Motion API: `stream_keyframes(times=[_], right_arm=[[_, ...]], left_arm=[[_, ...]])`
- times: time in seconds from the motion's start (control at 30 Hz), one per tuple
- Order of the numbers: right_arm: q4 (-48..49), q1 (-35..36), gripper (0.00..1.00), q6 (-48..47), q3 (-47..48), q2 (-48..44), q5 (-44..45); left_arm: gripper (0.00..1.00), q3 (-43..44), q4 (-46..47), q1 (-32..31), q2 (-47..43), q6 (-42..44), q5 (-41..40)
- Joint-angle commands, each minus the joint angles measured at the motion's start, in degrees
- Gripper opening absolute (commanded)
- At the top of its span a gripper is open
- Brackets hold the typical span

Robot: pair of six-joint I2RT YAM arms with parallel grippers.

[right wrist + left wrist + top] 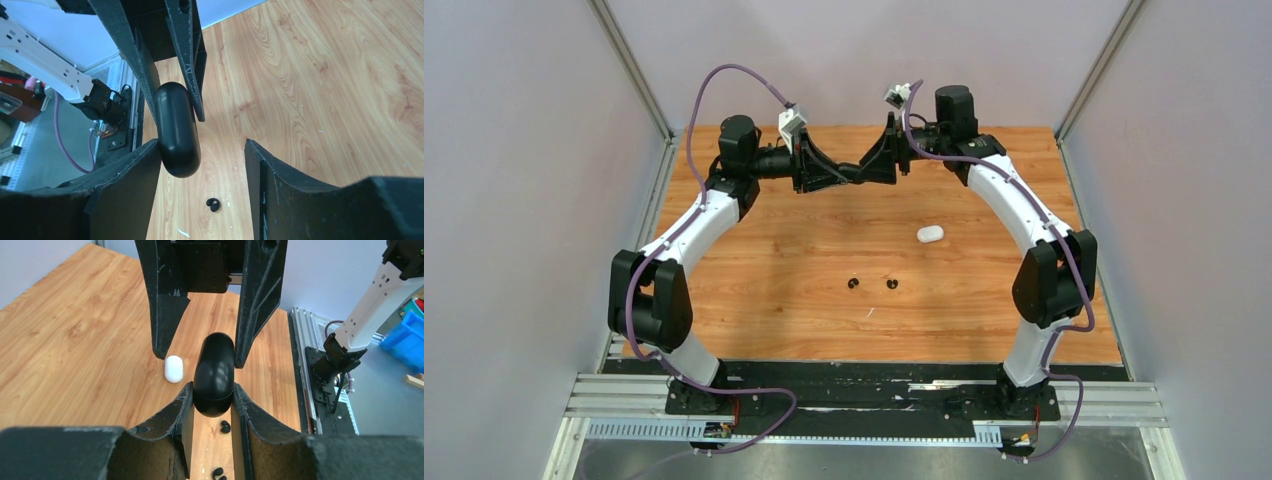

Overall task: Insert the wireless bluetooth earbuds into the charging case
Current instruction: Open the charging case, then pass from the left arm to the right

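The left end effector (pixel 212 392) clenches one end of a black charging case (pixel 215 365), holding it in the air above the far middle of the desk (pixel 774 250) with both fingers pressed flat against the pebble's sides. Meeting it nose to nose, the right end effector (pixel 202 145) stands unclenched around the case's free end. One finger (pixel 135 180) lies against or just beside the shell, and the other (pixel 280 180) is well apart from it, with bare wood showing in the gap. The pose looks like two-handed work: one arm steadies the case so the other can pry at the lid or take it over. No seam has parted in either wrist view, so the case appears to be shut. Below and nearer the arm bases, two black earbuds (pixel 853 283) (pixel 891 283) lie side by side on the wood, apart from each other and untouched. A white charging case (pixel 930 234) rests flat to their right, beside the right arm's white forearm, and it too looks closed. No white earbuds can be made out, and it cannot be told whether they sit inside that case. The closed lid appears to be the chief obstacle, and with both arms occupied at the case, neither is free to fetch a bud.
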Motion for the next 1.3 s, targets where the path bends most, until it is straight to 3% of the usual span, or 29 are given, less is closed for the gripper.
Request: stream_keyframes(times=[0.0,0.53,0.87,1.27], right_arm=[[3.7,-2.2,0.59,4.6,3.7,1.6,5.0],[4.6,-2.4,0.53,4.5,3.1,1.1,5.4],[4.7,-2.3,0.37,3.1,1.1,-0.6,0.3],[4.3,-2.4,0.3,0.1,-0.1,-1.3,0.6]], left_arm=[[0.0,0.9,0.5,-0.7,-2.1,3.0,3.9],[0.0,1.9,-2.7,-1.1,-2.0,5.3,3.4],[0.0,1.5,-3.4,-1.1,-1.6,3.2,-3.2],[0.0,1.3,0.4,-0.6,-0.8,-1.2,-3.3]])
